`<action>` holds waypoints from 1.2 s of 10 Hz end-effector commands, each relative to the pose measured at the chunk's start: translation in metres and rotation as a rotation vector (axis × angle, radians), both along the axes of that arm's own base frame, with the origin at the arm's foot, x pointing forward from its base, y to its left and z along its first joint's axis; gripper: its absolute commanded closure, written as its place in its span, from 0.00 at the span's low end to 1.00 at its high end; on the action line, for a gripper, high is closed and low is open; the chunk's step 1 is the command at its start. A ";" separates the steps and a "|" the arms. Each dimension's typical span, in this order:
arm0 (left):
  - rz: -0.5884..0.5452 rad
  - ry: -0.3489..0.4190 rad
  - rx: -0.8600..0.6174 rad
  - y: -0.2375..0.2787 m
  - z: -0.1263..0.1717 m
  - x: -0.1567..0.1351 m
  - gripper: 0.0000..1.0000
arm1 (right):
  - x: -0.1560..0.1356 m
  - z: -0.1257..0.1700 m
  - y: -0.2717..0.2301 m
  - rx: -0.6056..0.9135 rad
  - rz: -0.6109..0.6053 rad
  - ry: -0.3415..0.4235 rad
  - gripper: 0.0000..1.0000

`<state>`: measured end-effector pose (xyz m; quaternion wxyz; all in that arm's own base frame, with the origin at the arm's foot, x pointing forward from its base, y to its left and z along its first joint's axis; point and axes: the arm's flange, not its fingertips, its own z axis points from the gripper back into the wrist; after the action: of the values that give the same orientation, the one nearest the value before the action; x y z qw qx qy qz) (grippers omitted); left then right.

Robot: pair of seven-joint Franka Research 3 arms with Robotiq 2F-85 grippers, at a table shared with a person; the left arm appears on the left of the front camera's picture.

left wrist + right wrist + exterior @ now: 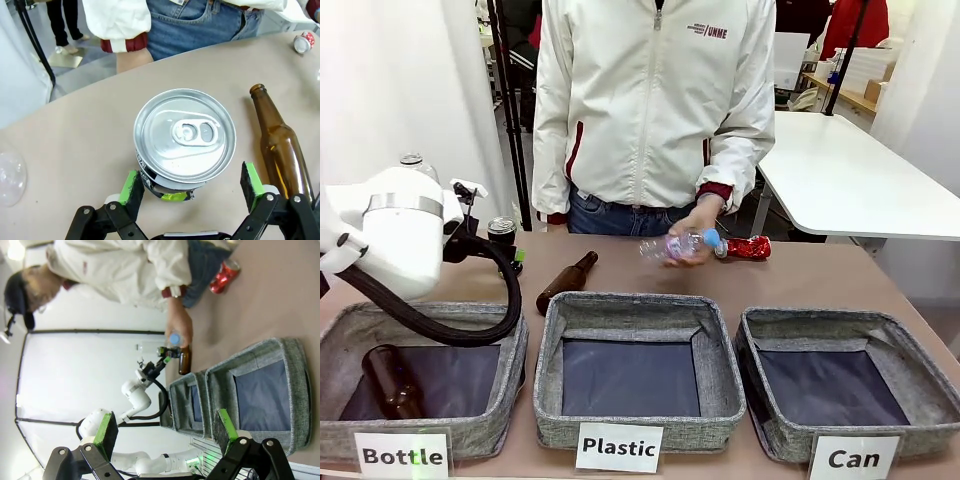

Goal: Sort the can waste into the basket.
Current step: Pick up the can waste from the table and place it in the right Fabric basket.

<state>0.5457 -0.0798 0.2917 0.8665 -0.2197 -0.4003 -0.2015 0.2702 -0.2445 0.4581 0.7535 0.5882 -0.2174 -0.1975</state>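
A dark can [185, 142] with a silver end and yellow-green marks stands upright on the table. My left gripper [192, 184] is open, one green pad on each side of the can and neither touching it. From the front this can [502, 231] is at the far left, beside my left arm [400, 235]. The shiny red crushed can [748, 248] lies at the far side near the person's hand [695, 222]. At the front right sits the grey "Can" basket [817, 322], with nothing in it. My right gripper [165, 427] hangs open off to the side of that basket [295, 390].
The person's hand holds a clear plastic bottle [675, 245] over the table. A brown bottle [565, 283] lies behind the "Plastic" basket [630, 305]. Another brown bottle [388, 380] lies in the "Bottle" basket [420, 315]. A clear bottle [10, 177] stands left of the dark can.
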 end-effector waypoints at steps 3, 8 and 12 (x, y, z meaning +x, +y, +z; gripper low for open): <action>-0.006 -0.110 -0.016 -0.006 -0.007 0.001 0.59 | 0.002 0.006 0.000 0.025 -0.012 -0.001 0.00; -0.004 -0.114 -0.020 -0.007 -0.006 0.000 0.95 | 0.002 0.006 0.000 0.025 -0.012 -0.001 0.00; -0.007 -0.112 -0.059 0.003 0.012 -0.005 1.00 | 0.002 0.006 0.000 0.025 -0.012 -0.001 0.00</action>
<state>0.5474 -0.0840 0.2932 0.8437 -0.2237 -0.4403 -0.2104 0.2702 -0.2445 0.4581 0.7534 0.5883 -0.2174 -0.1974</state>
